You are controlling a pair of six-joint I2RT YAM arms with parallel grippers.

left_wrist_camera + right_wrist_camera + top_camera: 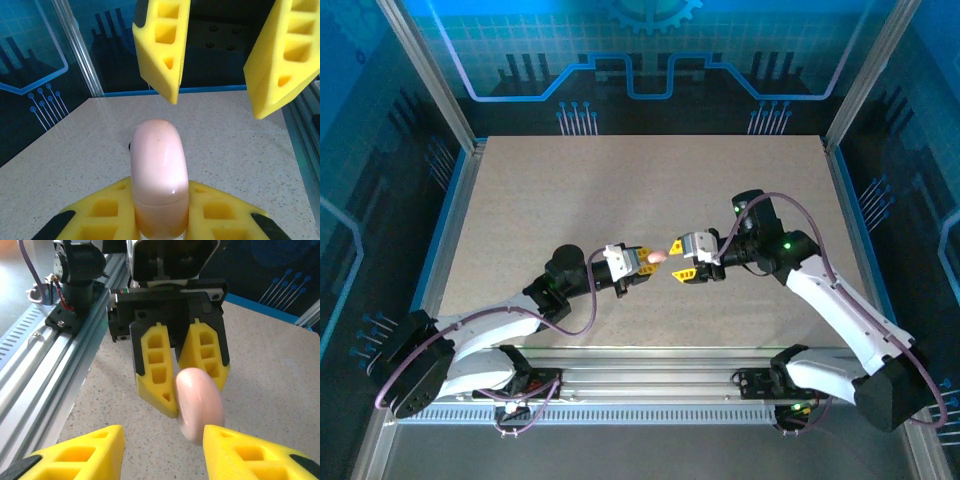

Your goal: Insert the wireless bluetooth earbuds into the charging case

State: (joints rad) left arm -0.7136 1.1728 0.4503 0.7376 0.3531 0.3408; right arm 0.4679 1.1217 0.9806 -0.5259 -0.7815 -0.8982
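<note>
A smooth pale pink charging case (pixel 159 170), lid closed, is held above the table with my left gripper (pixel 160 200) shut on its lower half. The top view shows the case (pixel 657 257) sticking out of the left gripper (pixel 645 262) toward the right arm. My right gripper (pixel 679 259) faces it, open. In the right wrist view the case (pixel 199 397) pokes out from the left gripper's yellow fingers (pixel 156 375) and reaches the gap of the right gripper (pixel 162 435), close to its right-hand finger (pixel 250 455). The earbuds are out of view.
A speckled beige table (pixel 620 190) lies under both arms, with open room toward the back. An aluminium rail (pixel 650 365) runs along the near edge, and blue-printed walls with metal posts (pixel 425 70) enclose the sides.
</note>
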